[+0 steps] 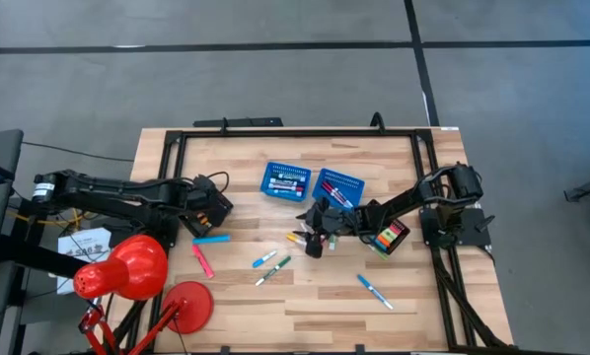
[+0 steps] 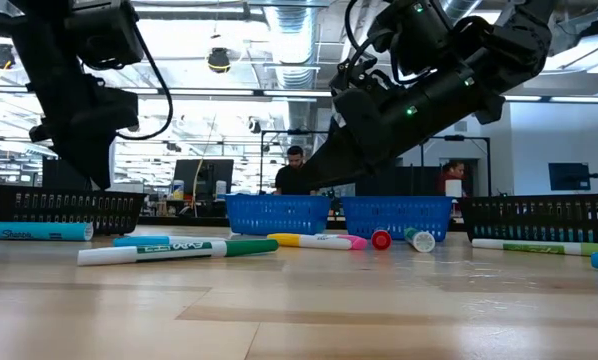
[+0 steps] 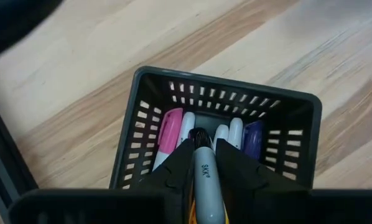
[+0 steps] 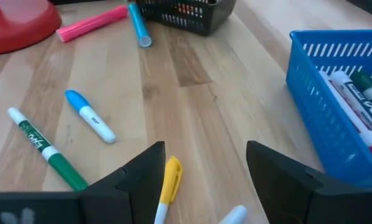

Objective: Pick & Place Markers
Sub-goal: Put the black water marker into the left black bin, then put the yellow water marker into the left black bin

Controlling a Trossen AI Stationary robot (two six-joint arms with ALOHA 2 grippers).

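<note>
At the table's left edge, the left gripper [image 3: 203, 163] hangs over a black basket [image 3: 290, 109], its fingers clamped on a white marker [image 3: 204, 180] above the pink marker [image 3: 168, 134] and others lying inside. Loose markers [image 1: 271, 263] lie scattered across the middle of the wooden table [image 1: 305, 296]. Right of centre, beside two blue baskets [image 1: 285, 180], the right gripper [image 4: 204, 165] hovers low with fingers spread apart over a yellow marker [image 4: 168, 180].
</note>
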